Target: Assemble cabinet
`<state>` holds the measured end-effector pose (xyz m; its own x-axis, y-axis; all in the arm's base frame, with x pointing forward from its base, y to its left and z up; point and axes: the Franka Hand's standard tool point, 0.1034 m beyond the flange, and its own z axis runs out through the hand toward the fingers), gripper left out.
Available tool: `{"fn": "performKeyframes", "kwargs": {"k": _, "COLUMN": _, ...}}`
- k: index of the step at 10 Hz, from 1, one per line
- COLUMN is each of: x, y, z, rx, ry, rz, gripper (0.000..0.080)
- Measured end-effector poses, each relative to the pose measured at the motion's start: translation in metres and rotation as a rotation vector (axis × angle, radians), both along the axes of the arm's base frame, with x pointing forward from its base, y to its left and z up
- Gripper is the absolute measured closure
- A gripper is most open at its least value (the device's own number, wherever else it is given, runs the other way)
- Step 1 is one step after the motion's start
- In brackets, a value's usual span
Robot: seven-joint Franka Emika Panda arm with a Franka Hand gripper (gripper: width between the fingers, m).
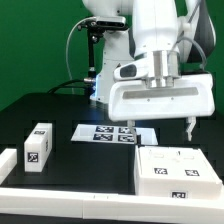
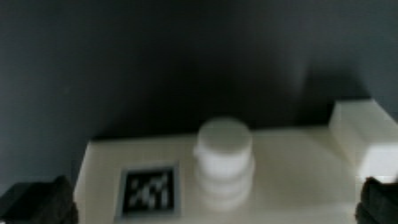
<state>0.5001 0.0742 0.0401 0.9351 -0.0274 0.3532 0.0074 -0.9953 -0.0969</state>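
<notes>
Cabinet body (image 1: 175,168) rests on the dark worktop (image 1: 60,110) at the exterior view's lower right, tagged faces showing. It lies just below the end effector (image 2: 205,197), which hangs over it spread wide and holding nothing. In the wrist view the dark fingertips (image 2: 32,200) stand apart on either side of the white body, with a round white peg (image 2: 222,155) and a tag (image 2: 151,190) between them. The body's long axis cannot be settled from these views. The coming move looks like a straight descent. A small tagged block (image 1: 40,146) and the marker board (image 1: 115,133) lie toward the exterior view's left, well clear of that path.
</notes>
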Motion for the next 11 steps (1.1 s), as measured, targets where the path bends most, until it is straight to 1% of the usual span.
{"fn": "performKeyframes", "kwargs": {"k": 1, "x": 0.002, "y": -0.001, "z": -0.007, "rx": 0.001, "ry": 0.002, "rz": -0.003, "gripper": 0.0002}}
{"fn": "performKeyframes", "kwargs": {"k": 3, "x": 0.017, "y": 0.001, "z": -0.009, "rx": 0.009, "ry": -0.01, "rz": -0.008, "gripper": 0.0002}}
{"fn": "performKeyframes", "kwargs": {"k": 4, "x": 0.019, "y": 0.004, "z": -0.013, "rx": 0.015, "ry": 0.002, "rz": -0.01, "gripper": 0.0002}}
{"fn": "performKeyframes", "kwargs": {"k": 5, "x": 0.019, "y": 0.007, "z": -0.013, "rx": 0.016, "ry": 0.005, "rz": -0.003, "gripper": 0.0002}}
{"fn": "performKeyframes", "kwargs": {"k": 7, "x": 0.019, "y": 0.006, "z": -0.014, "rx": 0.015, "ry": 0.005, "rz": -0.004, "gripper": 0.0015}}
{"fn": "performKeyframes", "kwargs": {"k": 9, "x": 0.019, "y": 0.006, "z": -0.014, "rx": 0.015, "ry": 0.005, "rz": -0.003, "gripper": 0.0372}}
{"fn": "performKeyframes", "kwargs": {"k": 10, "x": 0.019, "y": 0.006, "z": -0.014, "rx": 0.015, "ry": 0.005, "rz": -0.003, "gripper": 0.0372}}
{"fn": "performKeyframes", "kwargs": {"k": 11, "x": 0.018, "y": 0.005, "z": -0.014, "rx": 0.014, "ry": 0.006, "rz": -0.005, "gripper": 0.0553}}
